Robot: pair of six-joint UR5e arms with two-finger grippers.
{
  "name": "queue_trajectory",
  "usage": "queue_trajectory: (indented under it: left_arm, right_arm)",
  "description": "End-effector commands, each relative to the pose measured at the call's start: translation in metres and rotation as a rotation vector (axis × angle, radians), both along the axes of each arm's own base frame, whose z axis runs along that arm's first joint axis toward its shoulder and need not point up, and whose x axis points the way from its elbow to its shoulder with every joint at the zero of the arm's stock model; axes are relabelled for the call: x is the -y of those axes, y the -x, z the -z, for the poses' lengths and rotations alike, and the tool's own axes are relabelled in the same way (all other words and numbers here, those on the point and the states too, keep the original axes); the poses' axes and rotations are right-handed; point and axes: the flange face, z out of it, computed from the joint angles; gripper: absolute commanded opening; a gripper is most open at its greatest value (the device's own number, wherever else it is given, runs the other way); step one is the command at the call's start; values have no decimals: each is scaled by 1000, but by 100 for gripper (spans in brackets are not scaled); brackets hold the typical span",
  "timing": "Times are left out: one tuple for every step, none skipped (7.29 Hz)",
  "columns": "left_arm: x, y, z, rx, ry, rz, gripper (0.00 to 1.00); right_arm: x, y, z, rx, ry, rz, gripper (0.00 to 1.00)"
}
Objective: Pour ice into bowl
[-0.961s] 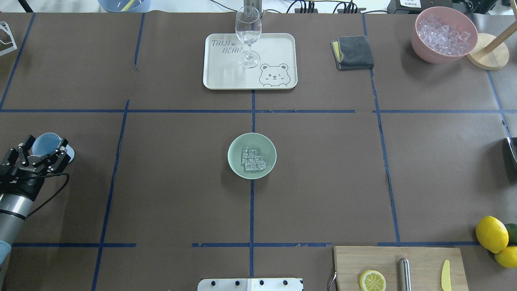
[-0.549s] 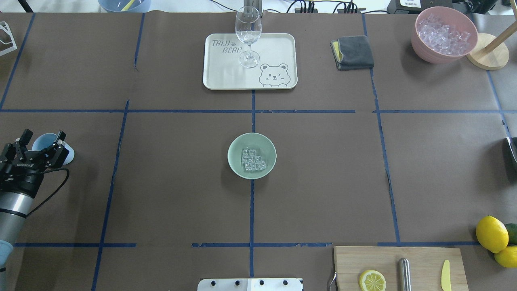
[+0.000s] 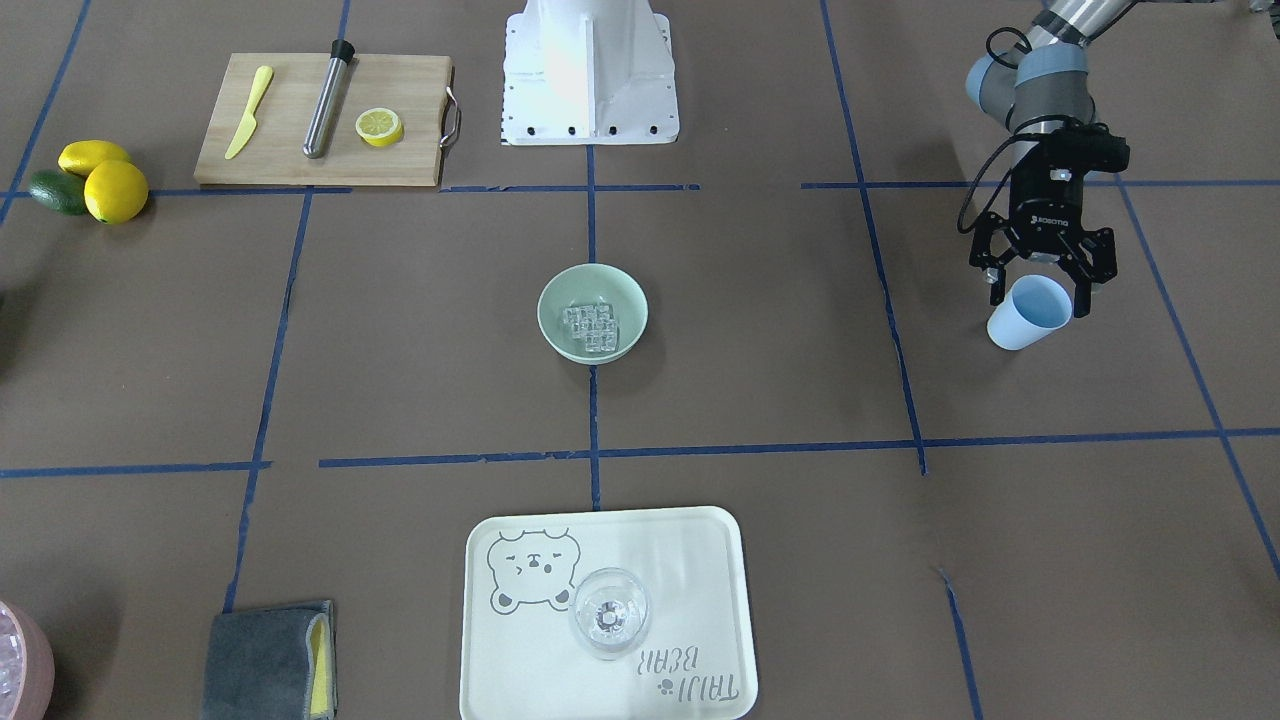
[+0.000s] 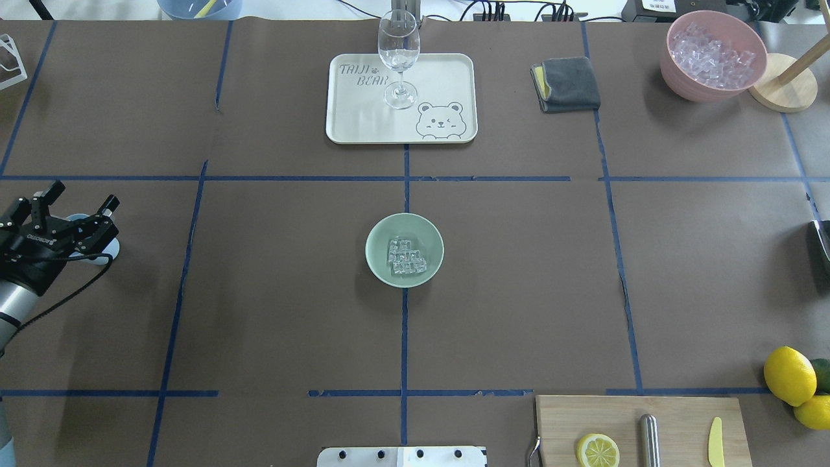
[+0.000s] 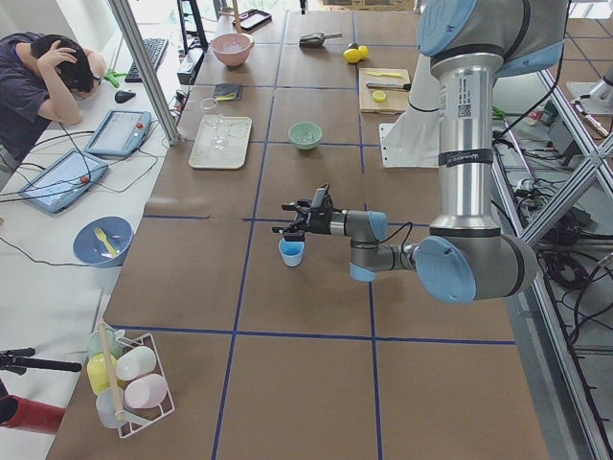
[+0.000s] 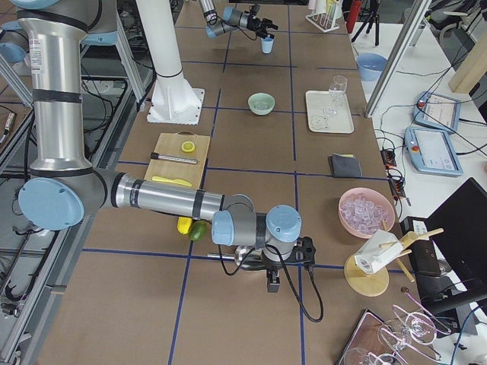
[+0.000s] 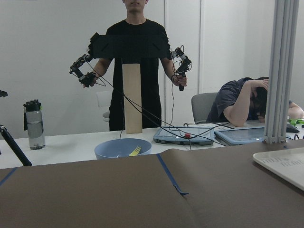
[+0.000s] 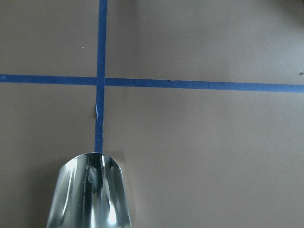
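The pale mint-green bowl [image 4: 376, 237] stands at the table's middle with a cluster of clear ice cubes [image 4: 406, 257] inside; bowl [image 3: 555, 300] and ice [image 3: 590, 327] also show in the front-facing view. My left gripper [image 3: 1035, 292] is open at the table's left side, its fingers just above the rim of an upright light blue cup [image 3: 1026, 318]. From overhead the left gripper [image 4: 79, 202] covers most of the cup [image 4: 107, 249]. My right gripper [image 6: 271, 280] is open. A shiny metal scoop [image 8: 90, 190] fills the right wrist view's bottom.
A cream bear tray [image 4: 447, 78] with a clear wine glass [image 4: 398, 52] stands at the far middle. A grey cloth [image 4: 566, 84] and a pink container of ice [image 4: 674, 71] are at the far right. A cutting board [image 4: 622, 415] and lemons [image 4: 790, 375] are at the near right.
My left gripper has lifted and shifted toward the far side over the light blue cup, jaws still open. The cup stays on the table. Bowl and ice have not moved.
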Motion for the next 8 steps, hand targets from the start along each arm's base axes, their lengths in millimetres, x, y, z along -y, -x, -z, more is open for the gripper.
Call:
queue_trajectory:
  left_arm:
    - [61,54,22,214,19,-185,100]
    - [87,86,45,325,69,-247,100]
    - [105,116,59,435,120,-261,100]
    - [117,140,58,525,197,-286,100]
    - [138,168,58,627,290,-361,100]
    - [182,213,83,610,421,-459,100]
    - [190,236,68,556,640,-535,100]
    - [197,244,51,536,811,-568,100]
  right_arm:
    - [0,1,0,0,0,1,100]
    - [-1,0,-1,0,2,0,100]
    - [-1,0,-1,0,2,0,100]
    - [-2,1,-1,1,3,1,100]
    - [-2,0,-1,0,3,0,100]
    - [-2,0,-1,0,3,0,100]
    - [-3,0,-2,1,5,0,100]
    - [-2,0,-1,2,2,1,100]
